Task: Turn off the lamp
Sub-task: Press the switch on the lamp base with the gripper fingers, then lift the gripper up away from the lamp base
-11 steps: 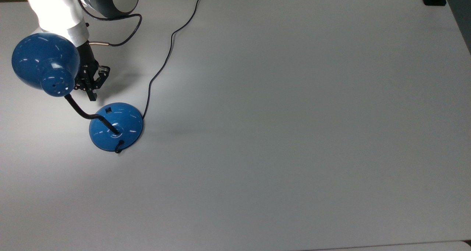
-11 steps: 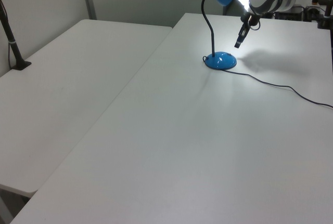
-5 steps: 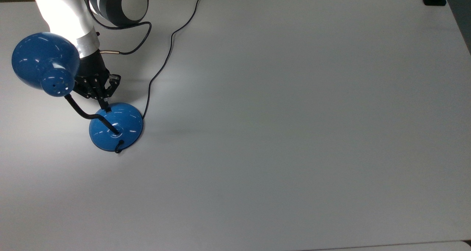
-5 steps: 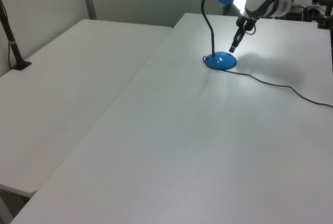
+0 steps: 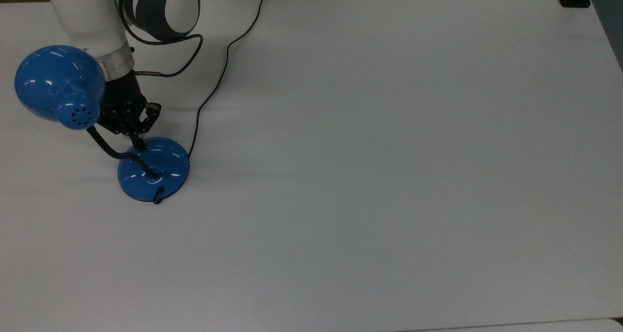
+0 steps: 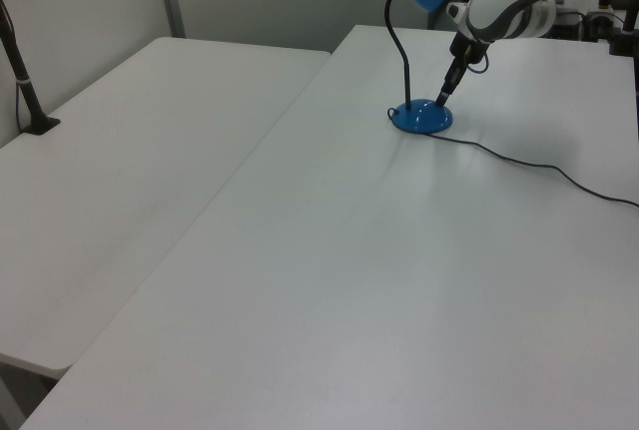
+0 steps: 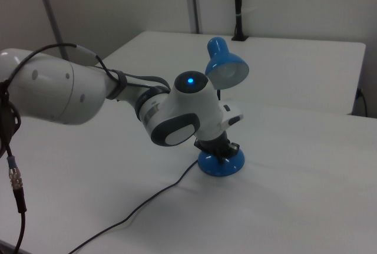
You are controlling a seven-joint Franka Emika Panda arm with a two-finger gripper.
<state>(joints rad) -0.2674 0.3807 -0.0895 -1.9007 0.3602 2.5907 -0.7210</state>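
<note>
The arm has come down and in: a second ago its tip hung clear of the lamp (image 5: pixel 97 122), and now it sits right on the base. The bright pool of light that washed the arm and worktop (image 5: pixel 389 176) a moment back is gone, and the shade looks dark in the right view.

The lamp stands near the top view's left edge, towards the far corner of the white worktop. Its round blue base (image 5: pixel 153 169) rests flat on the surface, the black gooseneck (image 6: pixel 402 46) rises and curls over, and the blue dome shade (image 5: pixel 53 83) with its vented cap hangs out past the base to the top view's left. In the right view the shade (image 7: pixel 225 65) opens downward and towards the camera.

The gripper (image 5: pixel 138 144) points steeply down, its tip meeting the base's upper edge on the side nearest the arm; in the left view the tip (image 6: pixel 442 101) touches the base on the left view's right. The jaws look drawn together into a single narrow point, holding nothing.

The black cord (image 5: pixel 214 88) leaves the base, runs up across the worktop and off its far edge in the top view. The white arm (image 7: pixel 106 95) reaches in from the right view's left. A second white table (image 6: pixel 100 171) stands alongside, on the left view's left.
</note>
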